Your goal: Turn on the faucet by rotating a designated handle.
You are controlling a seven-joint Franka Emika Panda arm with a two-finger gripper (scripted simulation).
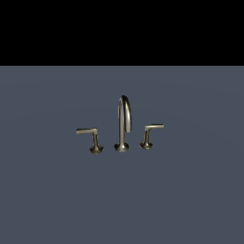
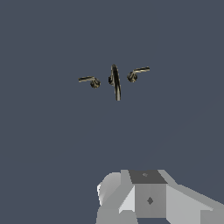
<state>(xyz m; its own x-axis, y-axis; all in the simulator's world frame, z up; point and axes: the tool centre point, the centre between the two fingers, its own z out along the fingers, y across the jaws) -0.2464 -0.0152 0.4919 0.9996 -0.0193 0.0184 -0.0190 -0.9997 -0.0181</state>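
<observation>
Grey flat surface (image 1: 47,200) spans scene. Faucet (image 1: 123,125) sits mid-surface: tall thin gooseneck spout, brushed steel, glossy. Twin lever (image 1: 90,138) on exterior view's left, longer bar jutting left. Handle (image 1: 150,135) on exterior view's right of spout: short flat bar, flared stem. Gripper (image 2: 146,199) well apart from faucet, holds nothing; fingers unseen, opening cannot tell.

Risk: look-alike levers invite wrong pick; slick thin bar may slip; spout close beside handle, collision likely on careless approach.
</observation>
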